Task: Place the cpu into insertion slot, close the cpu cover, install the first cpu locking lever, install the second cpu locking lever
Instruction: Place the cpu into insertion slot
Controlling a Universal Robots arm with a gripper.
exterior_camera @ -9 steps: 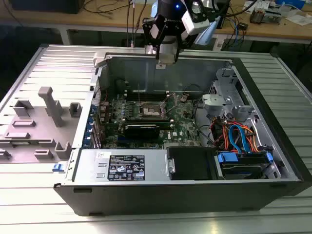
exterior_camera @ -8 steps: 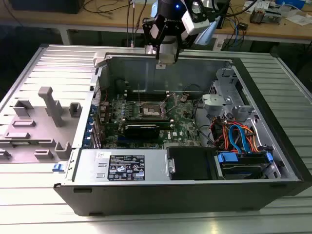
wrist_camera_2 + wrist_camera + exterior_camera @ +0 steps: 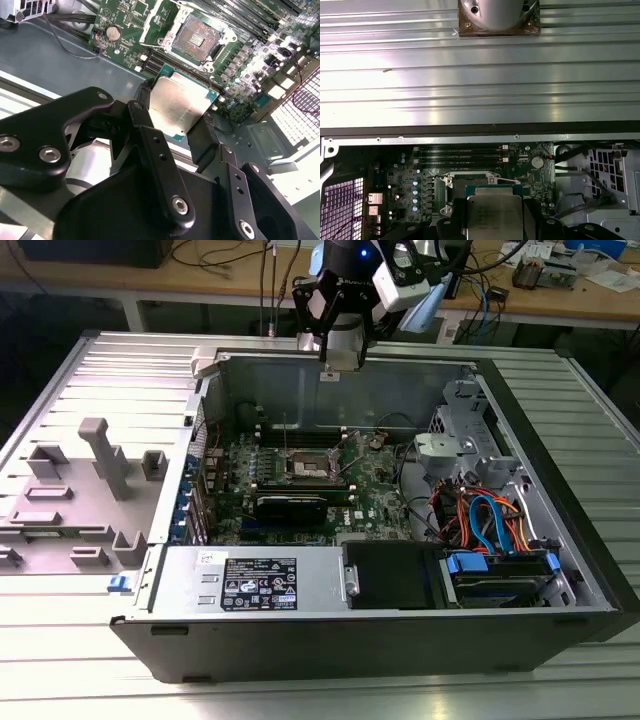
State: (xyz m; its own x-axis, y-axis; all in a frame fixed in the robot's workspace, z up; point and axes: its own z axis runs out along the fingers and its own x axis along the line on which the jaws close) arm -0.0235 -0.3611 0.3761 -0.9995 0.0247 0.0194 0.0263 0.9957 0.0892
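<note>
Black hand (image 3: 175,125) clenched on flat silver cpu (image 3: 182,100) | dark-centred square insertion slot (image 3: 197,37) beyond

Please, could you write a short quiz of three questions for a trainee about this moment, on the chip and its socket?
1. Choose one. The gripper is: A open; B shut on the cpu; C shut on a screwdriver.
2. Short answer. What colour is the board that carries the insertion slot?
3. True or false. The cpu already sits in the insertion slot.

Key: 1 B; 2 green; 3 false, the cpu is held above the board, apart from the slot.
</note>
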